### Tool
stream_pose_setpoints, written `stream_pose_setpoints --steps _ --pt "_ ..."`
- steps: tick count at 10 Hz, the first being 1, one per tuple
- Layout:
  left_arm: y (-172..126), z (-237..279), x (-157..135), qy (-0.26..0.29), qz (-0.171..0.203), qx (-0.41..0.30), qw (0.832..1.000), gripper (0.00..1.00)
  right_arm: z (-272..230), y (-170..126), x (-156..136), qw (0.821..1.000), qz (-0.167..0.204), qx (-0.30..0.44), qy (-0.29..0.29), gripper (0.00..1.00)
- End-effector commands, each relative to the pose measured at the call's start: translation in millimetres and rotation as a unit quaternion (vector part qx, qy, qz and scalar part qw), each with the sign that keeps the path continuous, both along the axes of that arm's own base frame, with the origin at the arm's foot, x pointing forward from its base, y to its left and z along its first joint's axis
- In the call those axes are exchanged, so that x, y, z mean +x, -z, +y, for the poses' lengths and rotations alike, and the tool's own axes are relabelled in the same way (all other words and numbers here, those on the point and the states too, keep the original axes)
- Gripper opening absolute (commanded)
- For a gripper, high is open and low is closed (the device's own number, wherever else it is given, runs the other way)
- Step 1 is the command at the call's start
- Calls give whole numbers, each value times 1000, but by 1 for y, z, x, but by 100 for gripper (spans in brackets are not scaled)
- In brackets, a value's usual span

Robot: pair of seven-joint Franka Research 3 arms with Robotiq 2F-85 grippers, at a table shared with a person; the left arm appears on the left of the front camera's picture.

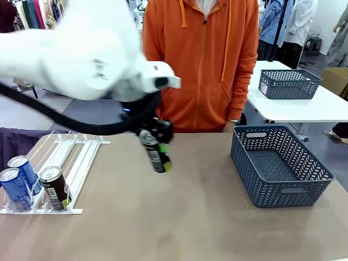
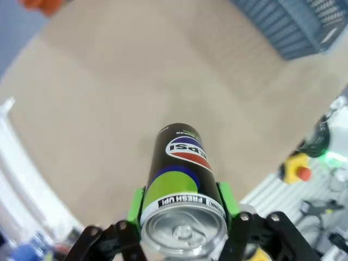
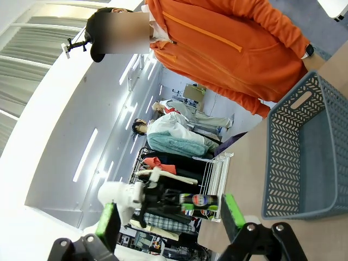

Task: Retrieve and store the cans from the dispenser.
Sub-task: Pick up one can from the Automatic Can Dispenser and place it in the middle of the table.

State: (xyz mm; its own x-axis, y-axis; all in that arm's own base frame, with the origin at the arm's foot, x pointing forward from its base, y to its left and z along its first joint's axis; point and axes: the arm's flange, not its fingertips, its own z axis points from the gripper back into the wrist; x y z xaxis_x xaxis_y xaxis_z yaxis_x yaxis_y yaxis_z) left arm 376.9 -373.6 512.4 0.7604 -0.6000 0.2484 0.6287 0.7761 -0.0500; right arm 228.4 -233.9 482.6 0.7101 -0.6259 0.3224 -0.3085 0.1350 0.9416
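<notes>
My left gripper (image 1: pixel 154 137) is shut on a black can (image 1: pixel 159 156) with green marks and carries it tilted above the middle of the table. In the left wrist view the green pads (image 2: pixel 136 202) press both sides of that can (image 2: pixel 182 174) just under its silver top. The white rail dispenser (image 1: pixel 76 155) lies at the table's left; two blue cans (image 1: pixel 22 171) and one dark can (image 1: pixel 54 187) stand at its near end. My right gripper (image 3: pixel 171 223) is open and holds nothing, raised off the table, looking toward the left arm's can (image 3: pixel 198 201).
A grey-blue lattice basket (image 1: pixel 280 166) stands on the right of the table, also seen from the wrists as the basket (image 3: pixel 296 157) and the basket (image 2: pixel 293 22). A person in an orange hoodie (image 1: pixel 204 60) stands at the far edge. A second basket (image 1: pixel 288 84) is on another table.
</notes>
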Motion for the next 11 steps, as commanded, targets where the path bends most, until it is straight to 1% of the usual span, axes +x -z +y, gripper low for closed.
stream_pose_setpoints --steps 1,2,3,5,6,7,9,11 --pt "11 -51 53 61 -19 49 997 0 -1 -3 1 1000 -13 4 4 100" --pt "23 -59 66 60 -13 70 996 0 -1 -3 1 1000 -13 4 4 100" --pt "34 -61 77 57 3 85 995 0 -1 -3 1 1000 -13 4 4 100" --pt "60 -70 89 98 12 110 989 0 -1 -3 1 1000 -13 4 4 100" --pt "72 -69 94 104 26 114 988 0 -1 -3 1 1000 -13 4 4 100" --pt "82 -64 98 93 25 124 988 0 -1 -3 1 1000 -13 4 4 100" --pt "93 -55 103 93 47 101 989 0 -1 -3 1 1000 -13 4 4 100" --pt "96 -52 103 95 55 95 989 0 -1 -3 1 1000 -13 4 4 100"
